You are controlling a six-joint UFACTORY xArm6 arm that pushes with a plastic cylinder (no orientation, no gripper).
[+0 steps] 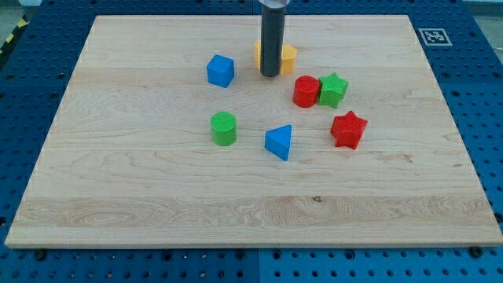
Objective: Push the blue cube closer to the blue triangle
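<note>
Between blue cube and blue triangle: bare board.

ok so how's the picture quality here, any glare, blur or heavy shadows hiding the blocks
In the camera view: light is even and soft, no glare on the wooden board; the blocks cast only faint shadows. The blue cube and blue triangle are sharp. My tip partly hides the orange block behind it. The rod's top is cropped.

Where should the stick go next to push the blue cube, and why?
Probably my tip should slide toward the view's top-left, behind the blue cube. It now sits to the cube's right, by the orange block, while the blue triangle lies lower right.
</note>
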